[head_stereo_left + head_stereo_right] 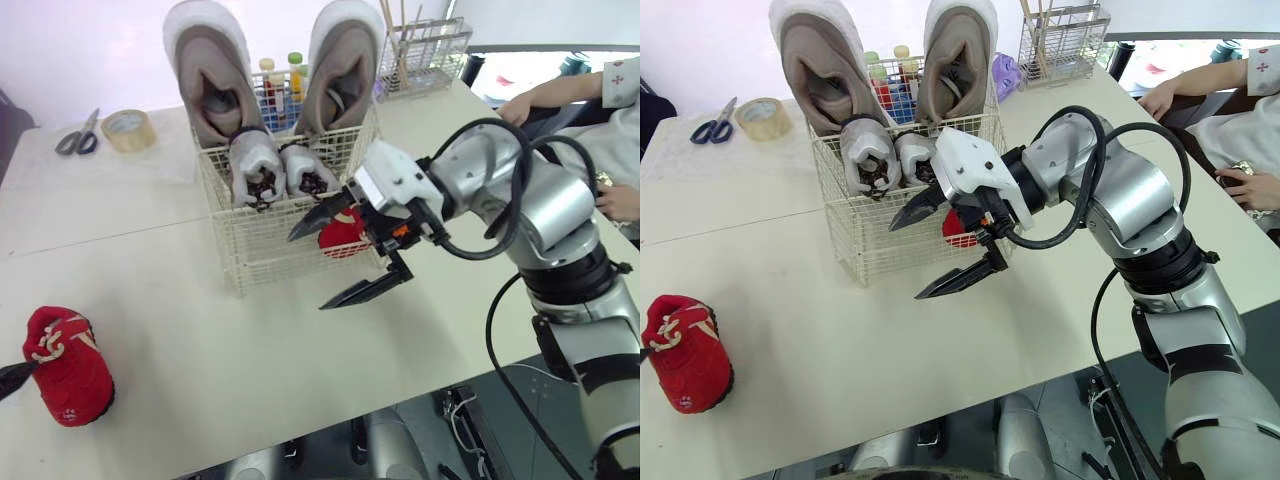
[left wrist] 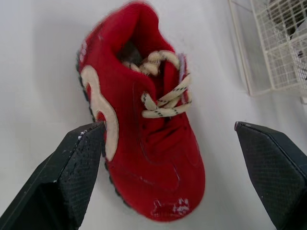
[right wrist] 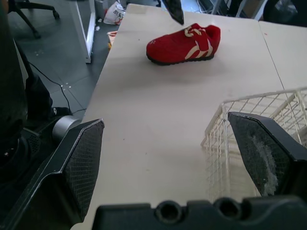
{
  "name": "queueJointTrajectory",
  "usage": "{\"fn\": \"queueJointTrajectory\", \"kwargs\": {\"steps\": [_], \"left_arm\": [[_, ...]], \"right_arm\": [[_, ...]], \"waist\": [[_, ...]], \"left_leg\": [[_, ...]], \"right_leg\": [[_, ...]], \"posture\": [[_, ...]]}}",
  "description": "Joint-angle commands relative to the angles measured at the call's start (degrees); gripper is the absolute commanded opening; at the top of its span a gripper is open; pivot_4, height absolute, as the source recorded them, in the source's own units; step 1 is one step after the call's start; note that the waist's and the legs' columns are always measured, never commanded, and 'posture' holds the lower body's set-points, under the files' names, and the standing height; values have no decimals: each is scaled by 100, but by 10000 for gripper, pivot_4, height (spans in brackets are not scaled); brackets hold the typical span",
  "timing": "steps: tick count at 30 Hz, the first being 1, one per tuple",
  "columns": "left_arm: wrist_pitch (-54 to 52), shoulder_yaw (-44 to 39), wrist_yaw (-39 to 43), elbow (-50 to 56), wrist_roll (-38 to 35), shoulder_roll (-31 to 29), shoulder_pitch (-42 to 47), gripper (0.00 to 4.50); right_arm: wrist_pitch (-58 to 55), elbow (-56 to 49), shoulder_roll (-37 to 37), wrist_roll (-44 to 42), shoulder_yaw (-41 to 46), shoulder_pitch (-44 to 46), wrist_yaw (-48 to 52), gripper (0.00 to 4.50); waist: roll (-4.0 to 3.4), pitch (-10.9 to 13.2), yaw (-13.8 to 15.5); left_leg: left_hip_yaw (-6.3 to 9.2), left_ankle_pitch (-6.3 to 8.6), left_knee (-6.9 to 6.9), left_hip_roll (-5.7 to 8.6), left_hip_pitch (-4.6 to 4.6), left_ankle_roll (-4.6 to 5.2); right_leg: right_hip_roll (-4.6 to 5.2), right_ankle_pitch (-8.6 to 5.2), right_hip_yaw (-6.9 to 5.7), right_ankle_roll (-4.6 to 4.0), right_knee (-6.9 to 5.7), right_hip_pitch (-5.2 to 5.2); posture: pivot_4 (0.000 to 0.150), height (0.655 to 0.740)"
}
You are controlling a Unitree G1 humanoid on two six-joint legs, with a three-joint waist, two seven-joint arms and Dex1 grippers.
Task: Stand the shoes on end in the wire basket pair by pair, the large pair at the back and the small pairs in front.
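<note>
Straddling red shoe [image 2: 144,134], left fingers [image 2: 72,177] spread wide, right fingers [image 1: 362,291] apart at basket [image 1: 258,255] front

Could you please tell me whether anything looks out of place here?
Yes: one red shoe sits on the table at the robot's left, apart from the wire basket, while its mate is already inside.

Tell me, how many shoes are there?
6: large grey pair at the basket's back, small grey pair before it, one red shoe partly hidden inside, another red shoe on the table.

Probably a lab, worktable [image 1: 250,370], scissors [image 1: 78,135], tape roll [image 1: 127,129]
</note>
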State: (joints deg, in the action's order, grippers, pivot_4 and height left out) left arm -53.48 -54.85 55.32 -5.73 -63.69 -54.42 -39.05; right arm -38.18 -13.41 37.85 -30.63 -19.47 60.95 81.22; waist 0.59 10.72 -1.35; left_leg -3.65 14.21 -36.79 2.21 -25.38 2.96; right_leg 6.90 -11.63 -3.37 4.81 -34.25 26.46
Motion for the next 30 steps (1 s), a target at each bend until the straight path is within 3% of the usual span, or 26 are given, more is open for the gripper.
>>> {"fn": "queueJointTrajectory", "kwargs": {"steps": [1, 10, 20, 22, 27, 30], "left_arm": [[110, 194, 115, -384, 380, 69, 325, 44740], [72, 50, 330, -719, 753, 181, 698, 44740], [249, 995, 157, -1115, 1398, 478, 1636, 44740], [229, 993, 99, -1034, 1383, 593, 1740, 37021], [229, 694, -97, -807, 1328, 786, 1725, 12197], [235, 403, -295, -591, 1266, 884, 1650, 999]], "right_arm": [[-67, -134, 65, -50, 259, 41, -78, 45000], [-142, -110, 258, 9, 379, 12, -164, 45000], [-164, 172, 456, 89, 519, 135, -175, 45000], [-245, 261, 600, 67, 628, 214, -151, 45000], [-313, 303, 721, 82, 738, 216, -216, 45000], [-323, 299, 682, 60, 777, 191, -272, 45000]], "waist": [[0, 0, 5], [5, -3, 19], [-31, -22, 83], [-56, -37, 87], [-55, -43, 52], [-55, -44, 51]], "left_leg": [[0, 0, 0, 0, 0, 0], [-4, 0, -3, -1, 1, 0], [-6, 0, -15, 0, 5, 1], [-8, 0, -22, 0, 5, 1], [-22, 0, -27, 0, 8, 2], [-24, 0, -26, -1, 8, 2]], "right_leg": [[0, 1, 0, 0, 0, 1], [3, 4, 0, -3, -1, -2], [8, 5, -2, -2, -11, -9], [13, 6, -3, -3, -13, -12], [22, 11, -3, 2, -19, -12], [23, 11, -2, 2, -21, -10]], "posture": [[1500, 7400], [1500, 7400], [1500, 7400], [1500, 7400], [1500, 7400], [1500, 7400]]}}
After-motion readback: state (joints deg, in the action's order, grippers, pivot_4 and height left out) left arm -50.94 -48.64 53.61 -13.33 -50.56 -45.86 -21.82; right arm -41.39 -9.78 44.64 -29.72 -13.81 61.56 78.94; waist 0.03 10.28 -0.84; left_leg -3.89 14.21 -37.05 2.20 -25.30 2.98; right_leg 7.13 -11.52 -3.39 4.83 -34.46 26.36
